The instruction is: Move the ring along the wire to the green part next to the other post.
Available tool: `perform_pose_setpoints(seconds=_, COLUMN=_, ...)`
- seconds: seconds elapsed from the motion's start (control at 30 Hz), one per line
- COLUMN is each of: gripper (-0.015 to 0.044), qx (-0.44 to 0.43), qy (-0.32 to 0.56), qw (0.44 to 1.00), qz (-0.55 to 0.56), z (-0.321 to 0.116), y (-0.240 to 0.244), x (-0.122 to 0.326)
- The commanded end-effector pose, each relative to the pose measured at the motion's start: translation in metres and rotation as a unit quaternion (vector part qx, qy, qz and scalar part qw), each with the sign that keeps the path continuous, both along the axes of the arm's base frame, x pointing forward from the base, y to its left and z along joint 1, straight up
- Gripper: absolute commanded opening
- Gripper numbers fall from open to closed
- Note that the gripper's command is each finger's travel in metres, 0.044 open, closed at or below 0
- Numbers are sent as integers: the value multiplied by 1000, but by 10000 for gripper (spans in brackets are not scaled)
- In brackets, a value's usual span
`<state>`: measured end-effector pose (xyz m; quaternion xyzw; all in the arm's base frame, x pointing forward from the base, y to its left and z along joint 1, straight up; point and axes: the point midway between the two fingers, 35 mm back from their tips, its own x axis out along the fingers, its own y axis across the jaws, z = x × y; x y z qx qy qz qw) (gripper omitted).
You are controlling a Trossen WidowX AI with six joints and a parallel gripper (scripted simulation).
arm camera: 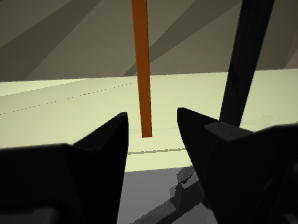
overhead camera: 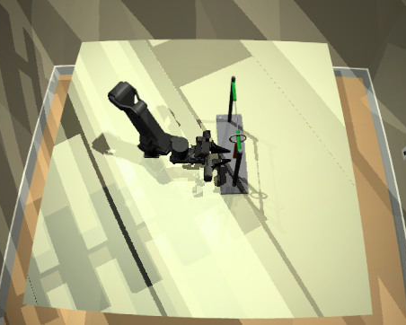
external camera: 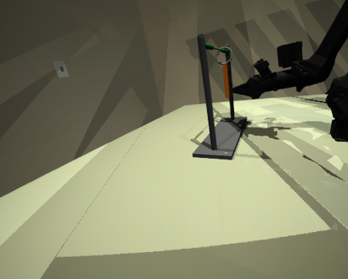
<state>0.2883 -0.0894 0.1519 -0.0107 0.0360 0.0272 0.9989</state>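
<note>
The ring [overhead camera: 229,138] [external camera: 216,56] hangs around the green part [overhead camera: 239,144] of the wire beside one post [overhead camera: 237,170] [external camera: 231,105] [arm camera: 239,70]. Its orange handle [overhead camera: 235,151] [external camera: 226,81] [arm camera: 142,70] hangs straight down. My gripper [overhead camera: 230,155] [external camera: 233,90] [arm camera: 152,116] is partly open and empty. Its tips are level with the lower handle and just short of it. In the wrist view the handle's lower end shows in the gap between the tips, left of the middle. The other green part [overhead camera: 233,92] [external camera: 209,46] is beside the other post [overhead camera: 231,108] [external camera: 206,89].
The thin grey wire [overhead camera: 236,118] runs between the green parts. Both posts stand on a grey base plate [overhead camera: 223,127] [external camera: 223,140] [arm camera: 142,185]. The post near the handle stands just right of the right finger in the wrist view. Shadows cross the table.
</note>
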Motion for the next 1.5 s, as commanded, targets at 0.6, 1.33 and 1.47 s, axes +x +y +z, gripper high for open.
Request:
perform_pose_setpoints(seconds=0.6, gripper=160, qx=5, qy=0, qw=1000, qz=-1, z=-5, y=4, x=35)
perform_pose_setpoints(seconds=1.33, gripper=160, qx=5, qy=-1, qw=1000, qz=-1, z=-7, y=7, x=45)
perform_pose_setpoints(seconds=1.47, gripper=160, qx=5, qy=-1, qw=1000, qz=-1, z=-7, y=7, x=45)
